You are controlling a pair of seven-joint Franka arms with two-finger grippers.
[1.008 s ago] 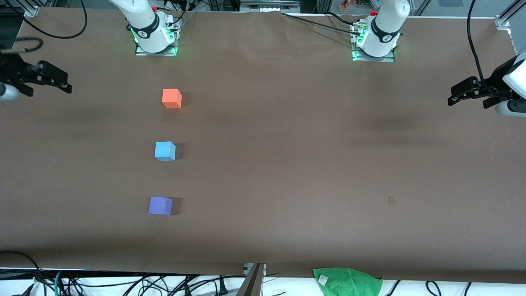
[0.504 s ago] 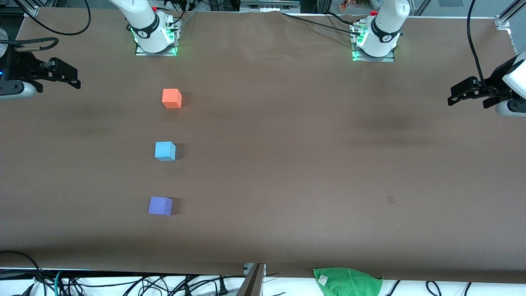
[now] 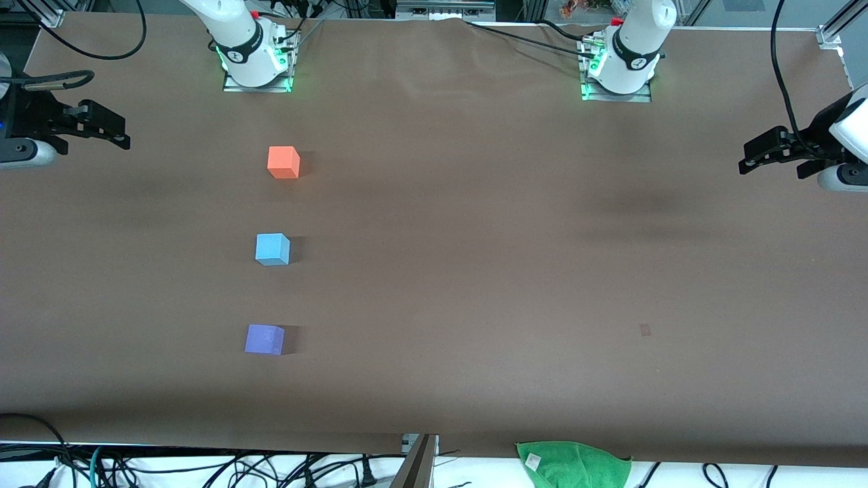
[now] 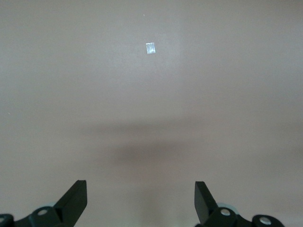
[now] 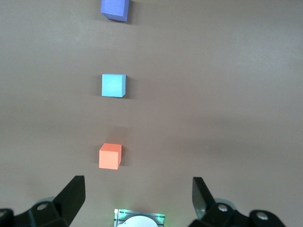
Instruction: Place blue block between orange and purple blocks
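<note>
The small light sky-blue matte cube (image 3: 272,249) stood on the brown matte surface (image 3: 475,271) toward the right arm's end, well in from every edge. It lay between the bright orange matte cube (image 3: 283,162), which sat farther from the front camera, and the violet-purple matte cube (image 3: 264,339), which sat nearer to it. The three cubes formed one nearly straight line, well apart from one another, with roughly equal gaps. The right wrist view showed the same order: orange (image 5: 110,156), blue (image 5: 113,85), purple (image 5: 115,9).

The right gripper (image 3: 112,132) hung over the surface edge at the right arm's end, level with the orange cube; its jaws stood wide and empty, as the right wrist view (image 5: 137,198) confirmed. The left gripper (image 3: 763,154) waited over the edge at the left arm's end, jaws likewise wide and empty (image 4: 140,201), with only bare surface and a small pale mark (image 4: 150,48) below it. A green cloth (image 3: 573,464) lay off the surface at the edge nearest the camera.

Judged from this layout, the placement appeared complete. The step in hand was retreat and verification. To do it well, the right arm should be kept high and clear of the line of cubes, and no cube should be nudged. If correction were wanted, only the blue cube should be gripped, on two flat parallel faces, and set down square.
</note>
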